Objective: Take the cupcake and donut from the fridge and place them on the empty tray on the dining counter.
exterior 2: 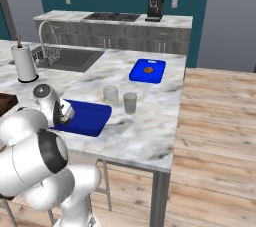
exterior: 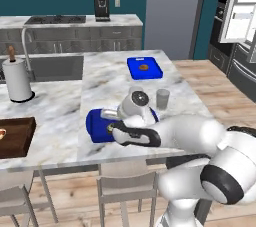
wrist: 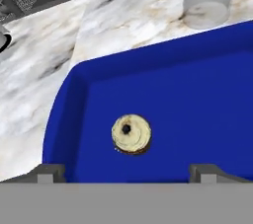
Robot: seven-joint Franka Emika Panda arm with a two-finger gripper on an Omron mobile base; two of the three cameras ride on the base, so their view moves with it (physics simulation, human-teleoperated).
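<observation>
The royal-blue tray (wrist: 197, 85) lies on the marble dining counter (exterior: 60, 111) near its front edge. The tiny cupcake (wrist: 131, 134), tan top up, rests on the tray floor near the tray's rounded corner. My gripper (wrist: 127, 173) hovers just over it, open, with the fingertips (wrist: 47, 172) wide apart and the cupcake apart from both. From the base views the gripper (exterior: 111, 128) (exterior 2: 64, 117) points down over the tray (exterior: 95, 121) (exterior 2: 90, 116). The fridge (exterior: 242, 11) stands at the far right with a door open. The donut is out of view.
Two clear glasses (exterior: 162, 98) (exterior: 136, 92) stand just behind the tray. A smaller blue board (exterior: 144, 67) with a brown item lies farther back. A paper towel roll (exterior: 17, 78) and the sink (exterior: 50, 67) are at left, with a dark wooden tray (exterior: 15, 136) at the front left.
</observation>
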